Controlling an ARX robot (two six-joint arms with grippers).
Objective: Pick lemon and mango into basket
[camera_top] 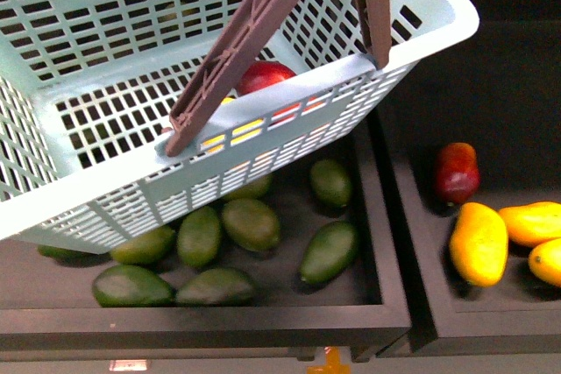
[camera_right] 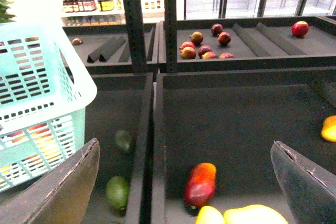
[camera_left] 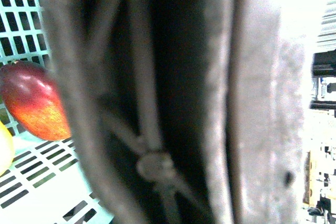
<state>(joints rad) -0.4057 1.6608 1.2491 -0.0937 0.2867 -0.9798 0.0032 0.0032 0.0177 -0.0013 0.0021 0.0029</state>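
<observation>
The aqua basket [camera_top: 105, 181] hangs tilted over the left bin, and its brown handles [camera_top: 241, 41] rise out of frame. My left gripper [camera_left: 210, 171] is shut on a handle [camera_left: 157, 103], which fills the left wrist view as a blur. A red mango [camera_top: 263, 76] lies in the basket. Beside it is a bright yellow fruit [camera_top: 237, 133], mostly hidden by the slots; I cannot tell if it is the lemon. My right gripper [camera_right: 186, 182] is open above a red-orange mango [camera_right: 200, 184] in the right bin, with nothing between its fingers [camera_right: 68, 187]. Yellow mangoes [camera_top: 479, 243] lie nearby.
Several green mangoes [camera_top: 250, 223] lie in the left bin under the basket. A black divider [camera_top: 386, 216] separates the two bins. Higher shelves at the back hold red fruit [camera_right: 205, 45]. The far part of the right bin floor [camera_right: 236, 119] is bare.
</observation>
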